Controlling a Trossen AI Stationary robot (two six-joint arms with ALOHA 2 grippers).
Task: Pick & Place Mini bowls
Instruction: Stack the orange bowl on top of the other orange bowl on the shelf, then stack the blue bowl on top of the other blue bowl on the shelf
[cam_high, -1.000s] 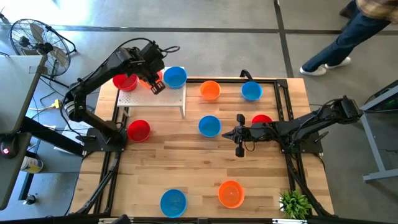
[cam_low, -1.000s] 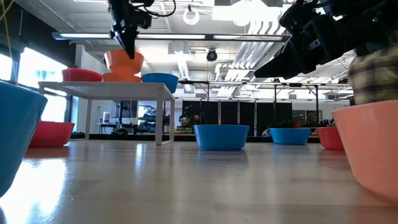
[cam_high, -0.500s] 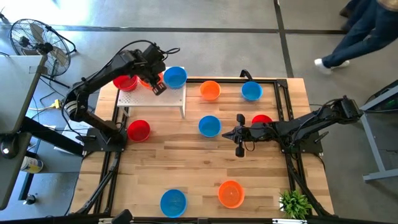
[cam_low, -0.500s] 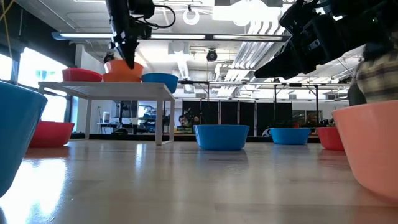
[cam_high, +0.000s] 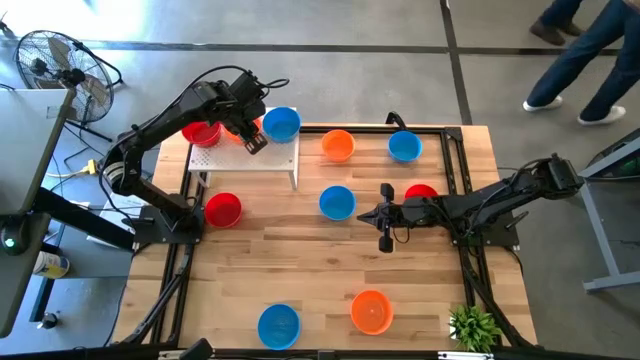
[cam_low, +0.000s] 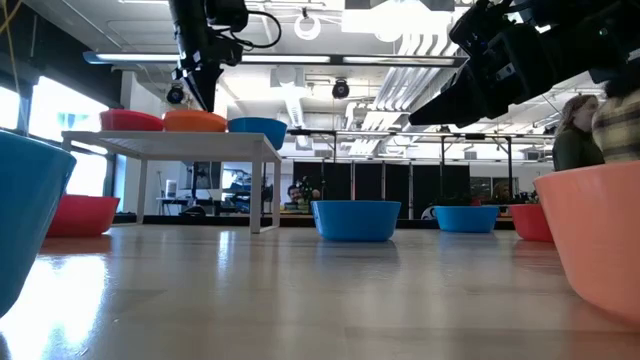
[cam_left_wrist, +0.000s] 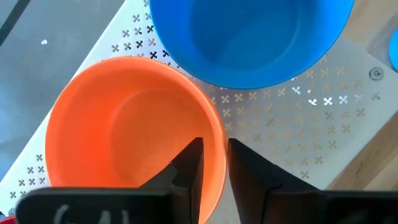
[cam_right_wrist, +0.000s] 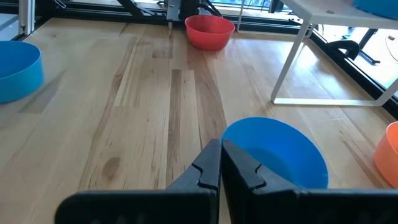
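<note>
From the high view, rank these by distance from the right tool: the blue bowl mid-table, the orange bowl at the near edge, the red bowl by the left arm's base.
1. Blue bowl, beside the right tool, mid-table.
2. Orange bowl, near edge.
3. Red bowl, left side.

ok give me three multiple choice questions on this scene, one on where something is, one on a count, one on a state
1. Where do the orange bowls by the left end effector sit?
A. on the white perforated board
B. on the wooden table
C. on the floor

2. How many bowls stand on that board?
A. one
B. four
C. five

3. How is the right end effector?
A. shut on a red bowl
B. wide open
C. shut, holding nothing

Answers:
1 A: the left wrist view shows them resting on the perforated surface.
2 B: the low view shows a red bowl, two nested orange ones and a blue bowl there.
3 C: its fingers meet above the table with nothing between them.
</note>
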